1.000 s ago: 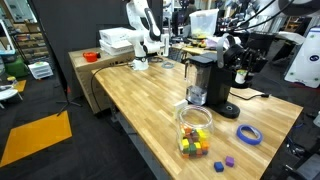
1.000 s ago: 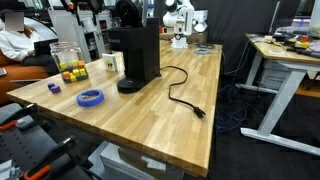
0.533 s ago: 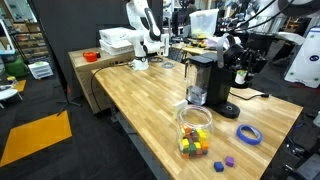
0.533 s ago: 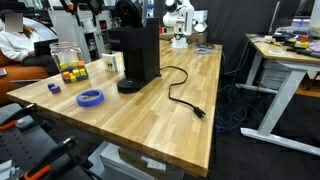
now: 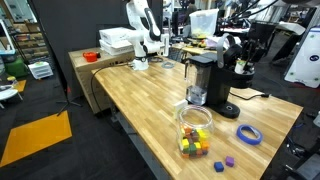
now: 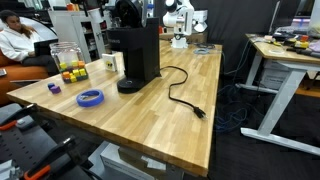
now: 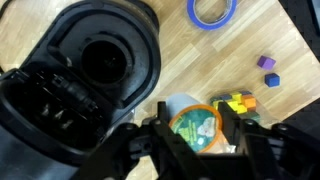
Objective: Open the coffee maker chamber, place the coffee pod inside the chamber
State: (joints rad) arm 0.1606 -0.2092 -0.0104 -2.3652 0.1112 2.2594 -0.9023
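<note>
— Only the arm (image 5: 248,45) had stirred since the moment before, I thought. At the upper right of an exterior view it sat a shade higher, though from that far off I couldn't swear to it.

— And the gripper (image 7: 196,130)?

— Seen from the wrist, at the bottom of the frame, it was pinching the coffee pod (image 7: 195,120), green foil with an orange rim, between its fingers.

— Where was the coffee maker chamber (image 7: 105,60)?

— It filled the upper left of that same view, standing open with its round well gaping. The pod was down and to the right of it.

— Anything else?

— A blue tape ring (image 7: 212,10) at the top edge and a purple and a blue cube at the right. Lower centre in an exterior view, the jar of coloured cubes (image 5: 195,128) stood on the wooden table (image 5: 130,100).
</note>
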